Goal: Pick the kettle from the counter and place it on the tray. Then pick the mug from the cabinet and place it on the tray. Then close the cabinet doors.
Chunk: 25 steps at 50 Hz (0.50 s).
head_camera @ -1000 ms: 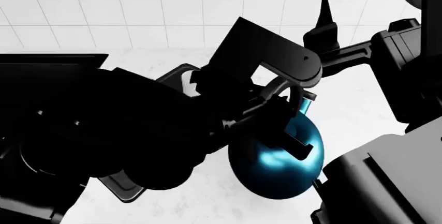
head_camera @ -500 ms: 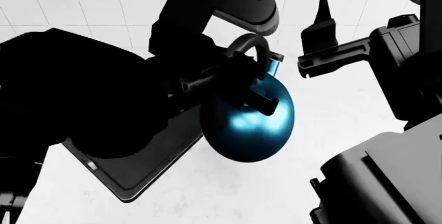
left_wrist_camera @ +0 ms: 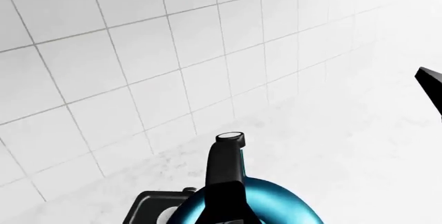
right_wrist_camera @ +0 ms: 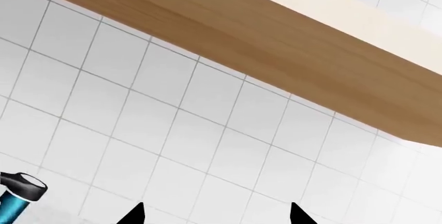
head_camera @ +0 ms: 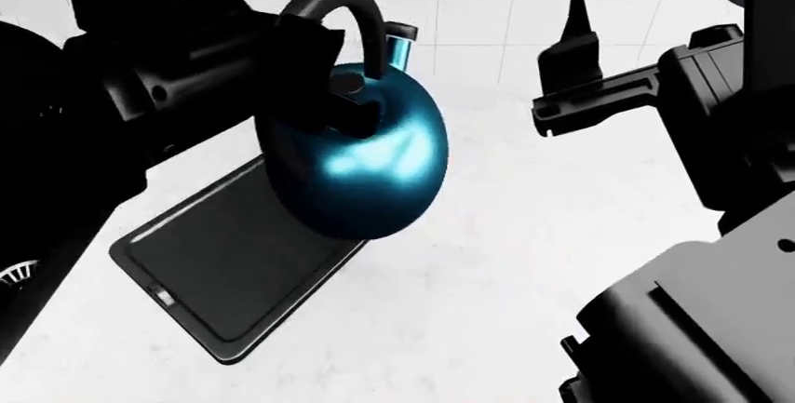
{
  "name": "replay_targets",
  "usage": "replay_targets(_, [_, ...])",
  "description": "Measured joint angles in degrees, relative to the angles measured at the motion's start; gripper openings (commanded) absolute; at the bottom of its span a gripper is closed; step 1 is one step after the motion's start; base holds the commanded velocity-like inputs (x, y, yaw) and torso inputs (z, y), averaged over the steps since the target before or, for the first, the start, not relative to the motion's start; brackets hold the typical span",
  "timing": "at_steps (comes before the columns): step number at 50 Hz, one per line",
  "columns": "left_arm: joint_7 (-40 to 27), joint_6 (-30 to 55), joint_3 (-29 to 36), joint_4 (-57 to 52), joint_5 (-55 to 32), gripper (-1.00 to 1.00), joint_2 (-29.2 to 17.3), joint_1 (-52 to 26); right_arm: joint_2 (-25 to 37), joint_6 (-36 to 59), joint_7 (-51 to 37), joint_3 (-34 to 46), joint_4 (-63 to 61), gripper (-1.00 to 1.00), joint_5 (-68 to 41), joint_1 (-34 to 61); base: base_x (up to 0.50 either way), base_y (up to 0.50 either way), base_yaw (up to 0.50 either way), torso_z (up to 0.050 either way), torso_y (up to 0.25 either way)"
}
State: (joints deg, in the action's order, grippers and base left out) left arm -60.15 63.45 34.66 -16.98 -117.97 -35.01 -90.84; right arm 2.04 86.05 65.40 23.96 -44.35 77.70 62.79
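On the near left of the white worktop (head_camera: 497, 263) lies the matte-black tray (head_camera: 218, 259), flat, with a white mug at its far end, one corner toward the robot. Above its far right edge hangs the teal-blue kettle (head_camera: 360, 166), clear of both tray and worktop, tilted, its black arched handle (head_camera: 342, 12) uppermost and its short spout (head_camera: 400, 49) pointing away toward the wall. The left pincer (head_camera: 330, 68) is clamped on that handle; in the left wrist view the handle (left_wrist_camera: 224, 182) runs up over the kettle (left_wrist_camera: 276, 203). The right pincer (head_camera: 574, 49) hovers to the right, well apart from the kettle, its fingers (right_wrist_camera: 134, 214) spread with nothing between them. Beyond stands the white tiled wall (head_camera: 472, 12), with a wooden cabinet underside (right_wrist_camera: 228, 43) above. No writing or label can be read anywhere.
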Motion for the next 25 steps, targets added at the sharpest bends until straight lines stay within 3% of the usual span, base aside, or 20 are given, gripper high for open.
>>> replay_targets(11, [-0.2, 0.6, -2.6, -1.0, -1.5, -1.00, -6.7, -0.2, 0.2, -0.3, -3.5, -0.4, -0.2, 1.00, -3.9, -0.6, 0.00, 0.00, 0.00, 0.000, 0.001])
replay_targets(25, [3.0, 2.0, -4.4, -0.2, 2.8, -1.00, -12.4, 2.4, 0.3, -0.4, -6.3, -0.7, -0.4, 1.00, -7.1, -1.1, 0.00, 0.00, 0.00, 0.001, 0.001])
